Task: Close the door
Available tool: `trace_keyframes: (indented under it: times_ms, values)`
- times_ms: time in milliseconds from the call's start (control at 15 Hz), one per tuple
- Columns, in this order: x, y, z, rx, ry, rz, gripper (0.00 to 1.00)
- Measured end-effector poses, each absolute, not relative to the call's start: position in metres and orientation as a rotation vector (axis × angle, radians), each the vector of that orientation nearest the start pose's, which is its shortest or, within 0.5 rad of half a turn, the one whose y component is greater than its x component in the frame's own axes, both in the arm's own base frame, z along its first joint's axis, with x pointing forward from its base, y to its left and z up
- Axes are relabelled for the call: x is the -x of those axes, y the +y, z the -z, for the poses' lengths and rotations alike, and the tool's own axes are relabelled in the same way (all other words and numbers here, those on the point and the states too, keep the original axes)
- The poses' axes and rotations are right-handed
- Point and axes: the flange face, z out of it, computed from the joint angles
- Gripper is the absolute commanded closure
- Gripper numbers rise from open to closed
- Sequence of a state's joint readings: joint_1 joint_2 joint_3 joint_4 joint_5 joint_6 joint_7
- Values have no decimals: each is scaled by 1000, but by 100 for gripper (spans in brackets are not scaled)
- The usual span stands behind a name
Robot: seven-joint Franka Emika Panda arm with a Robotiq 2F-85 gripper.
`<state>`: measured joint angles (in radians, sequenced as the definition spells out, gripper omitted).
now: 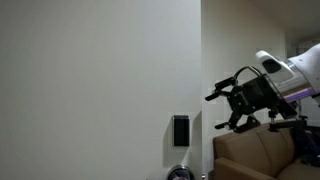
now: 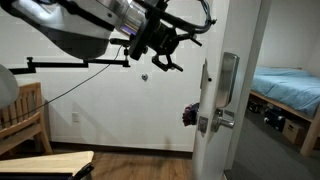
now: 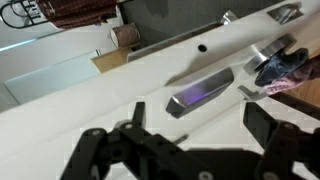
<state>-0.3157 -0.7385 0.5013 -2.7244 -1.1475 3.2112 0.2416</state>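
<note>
exterior views both dominated by the door (image 1: pixel 100 80): a large white panel standing open, free edge turned toward the gripper (image 1: pixel 216 112), with a bed (image 2: pixel 290 85) visible past it. gripper level with the upper part of that edge and close to it, contact not clear, fingers spread wide and holding nothing. lower on the panel, black keypad lock (image 1: pixel 181 130), then silver lever handle (image 2: pixel 222 121). likely step in hand: approach, push not yet begun. next: set the spread fingers against the panel face above the lock, then press steadily along the swing arc, clear of the lever.
</note>
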Motion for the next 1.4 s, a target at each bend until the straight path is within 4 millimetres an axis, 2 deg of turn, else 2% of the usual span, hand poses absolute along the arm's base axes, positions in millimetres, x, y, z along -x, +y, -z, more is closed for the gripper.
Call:
trace_keyframes:
  times_ms: [267,400,600,800,1400]
  values:
    - [-357,205,-502,-1726,1356,-1197,0]
    - [-374,211,-510,-1698,1378,-1191,0]
    - [-414,193,-523,-1640,1398,-1126,0]
    - [-447,185,-526,-1563,1480,-1075,0]
    - [-512,132,-530,-1548,1509,-1003,0]
